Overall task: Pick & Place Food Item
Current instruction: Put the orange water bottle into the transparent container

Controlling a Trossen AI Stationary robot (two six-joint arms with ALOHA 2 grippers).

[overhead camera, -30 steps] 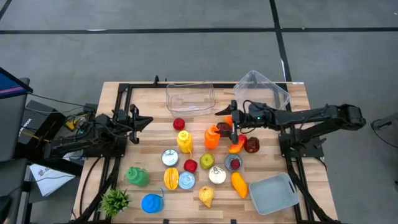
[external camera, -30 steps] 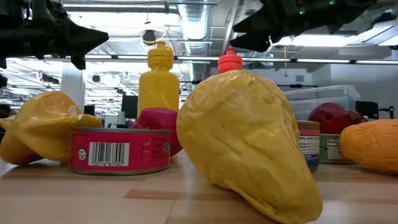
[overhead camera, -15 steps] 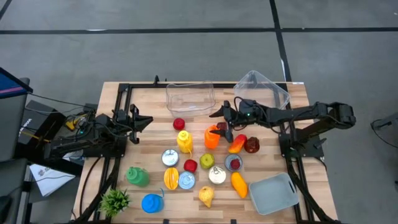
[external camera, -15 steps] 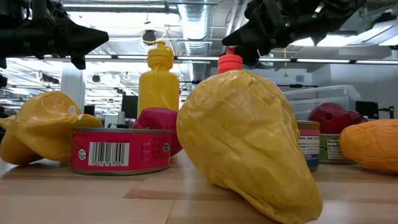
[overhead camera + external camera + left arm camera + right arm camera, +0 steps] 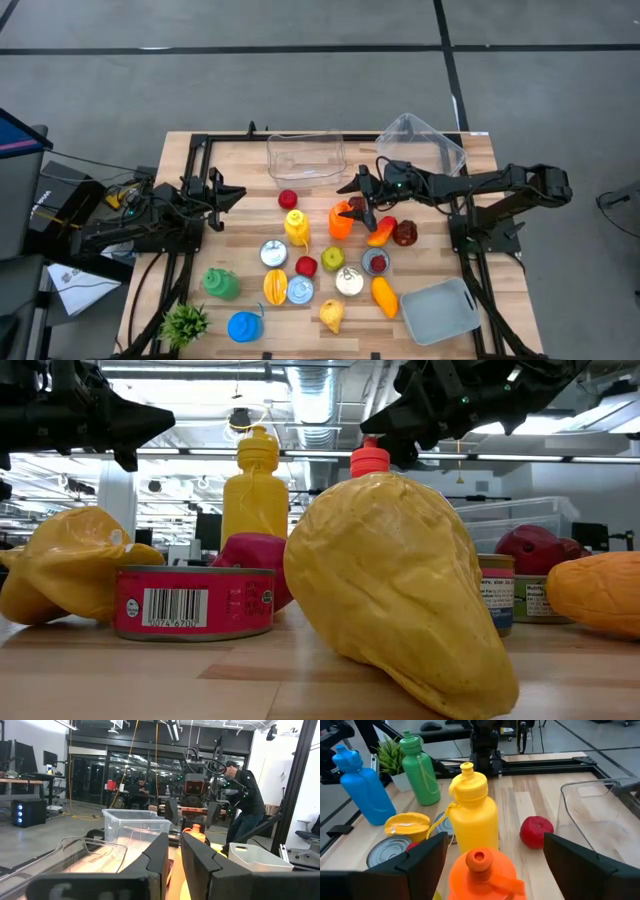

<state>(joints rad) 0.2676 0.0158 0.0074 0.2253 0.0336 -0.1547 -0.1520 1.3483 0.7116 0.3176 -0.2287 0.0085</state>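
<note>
The right hand (image 5: 357, 197) hangs wide open above the orange bottle (image 5: 482, 872) at the counter's (image 5: 240, 170) middle, holding nothing. The left hand (image 5: 228, 194), nearly closed, waits at the left side. Only the right wrist view shows the bottle's cap between the fingers.

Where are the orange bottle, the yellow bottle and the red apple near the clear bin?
orange bottle (image 5: 481, 872): right wrist view, on its cap and shoulder.
yellow bottle (image 5: 472, 817): right wrist view, on the middle of its body.
red apple (image 5: 536, 832): right wrist view, on the middle of its skin.
</note>
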